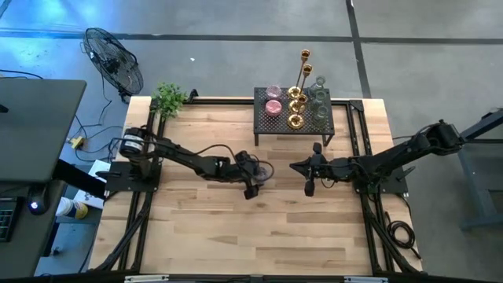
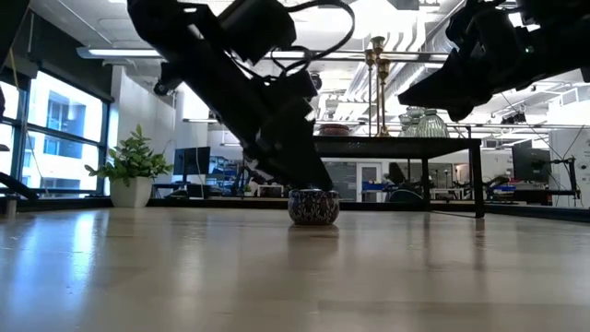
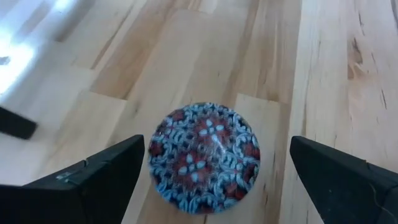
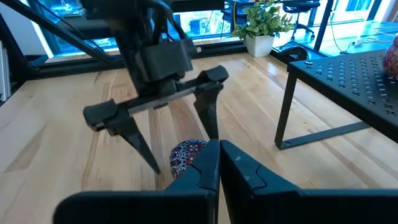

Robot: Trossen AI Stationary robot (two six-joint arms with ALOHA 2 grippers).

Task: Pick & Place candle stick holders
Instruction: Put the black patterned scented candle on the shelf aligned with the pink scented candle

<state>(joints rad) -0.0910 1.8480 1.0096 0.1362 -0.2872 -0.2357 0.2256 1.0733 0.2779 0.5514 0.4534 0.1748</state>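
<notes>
While spread wide, left hand (image 3: 211, 180) straddles patterned holder (image 3: 205, 158) on table | right hand (image 4: 219, 163) closed nearby

Patterned holder (image 4: 186, 155): in the right wrist view, its lower part is hidden behind the right claw (image 4: 219, 163), whose closed fingers are cut off by the frame edge. Left claw (image 3: 211, 177): in the left wrist view, both spread fingertips (image 3: 93, 180) are inside the frame. Rack (image 1: 292, 118), beyond both claws: the holders on it can be told apart individually in the high view.
</notes>
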